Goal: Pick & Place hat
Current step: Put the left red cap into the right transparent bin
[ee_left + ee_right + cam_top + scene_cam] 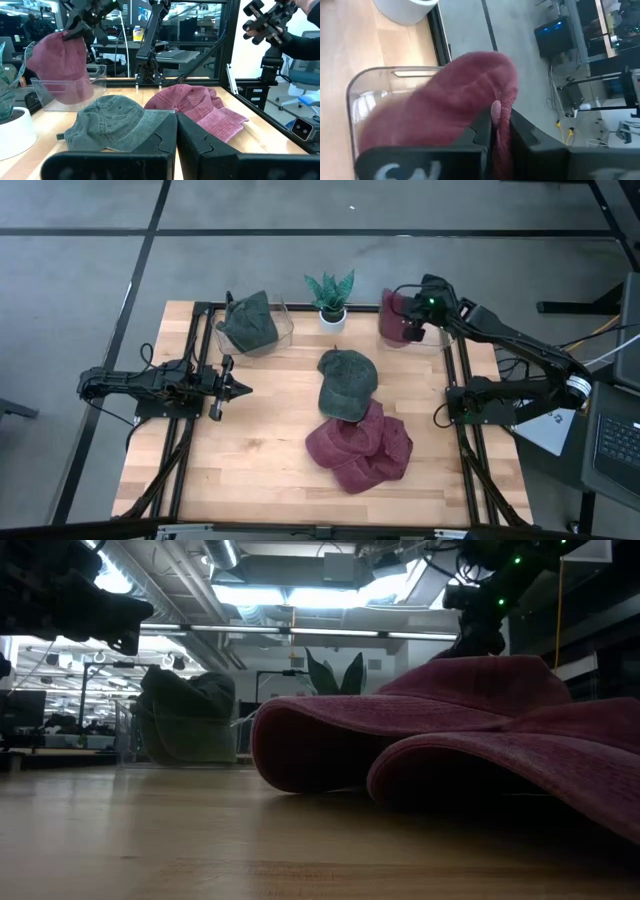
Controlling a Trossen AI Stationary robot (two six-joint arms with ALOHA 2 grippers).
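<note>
The right gripper (492, 131) pinches a red hat (445, 105) and holds it over the clear bin (432, 338) at the table's back right corner. The left gripper (236, 389) waits at the left side, fingers pressed together. A green hat (346, 383) and more red hats (360, 448) lie in the middle.

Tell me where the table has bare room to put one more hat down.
Bare wood lies at the near left corner of the table, bordered by the left gripper and the red hats. The middle is crowded: a green hat overlaps the red ones. The left bin at the back holds a hat.
</note>
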